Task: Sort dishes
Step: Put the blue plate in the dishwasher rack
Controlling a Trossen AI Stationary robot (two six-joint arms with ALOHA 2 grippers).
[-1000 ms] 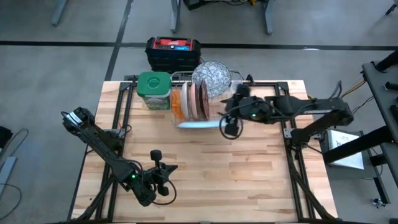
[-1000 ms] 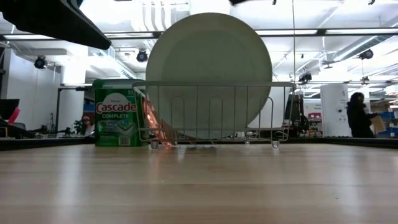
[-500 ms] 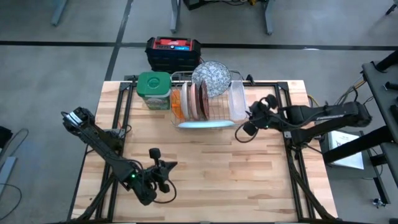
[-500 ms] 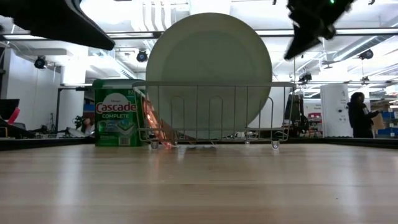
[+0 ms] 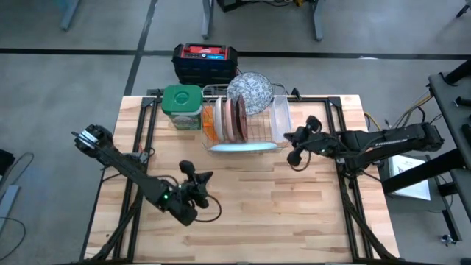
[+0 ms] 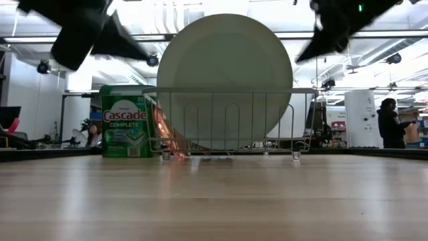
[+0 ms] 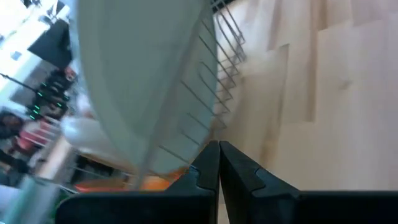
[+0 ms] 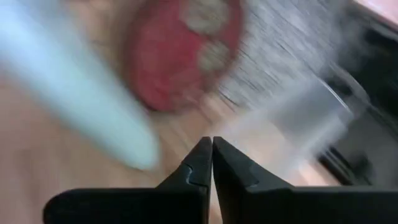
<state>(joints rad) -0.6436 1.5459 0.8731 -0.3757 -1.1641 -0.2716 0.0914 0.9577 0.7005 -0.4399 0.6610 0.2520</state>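
The dishes stand on edge in a wire rack (image 5: 246,121) at the upper centre of the high view, slotted between its wires so each stays upright. From the left of the rack there are a small orange plate (image 5: 209,121), a pink plate (image 5: 223,120) and a dark red plate (image 5: 240,118) packed side by side. The grey speckled plate (image 5: 250,91) leans at the far end. The larger light blue plate (image 5: 243,147) runs along the near edge of the rack, and in the low view it fills the middle of the frame as a pale disc.

A green-lidded jar (image 5: 182,101) sits just left of the rack, with a clear plastic tub (image 5: 280,118) against the rack's right side.

The right gripper (image 5: 294,153) sits at centre right, just off the rack's right corner. Its fingers are pressed together with nothing between them — the right wrist view shows the 2 tips meeting over bare wood, blurred dishes beyond. It reads as clear of the rack, not gripping.

The left gripper (image 5: 197,193) is in the lower left-centre of the high view, well apart from the rack. Its fingers are likewise pinched together and empty, aimed toward the light blue plate — probably lining up on it, though that is a judgement.
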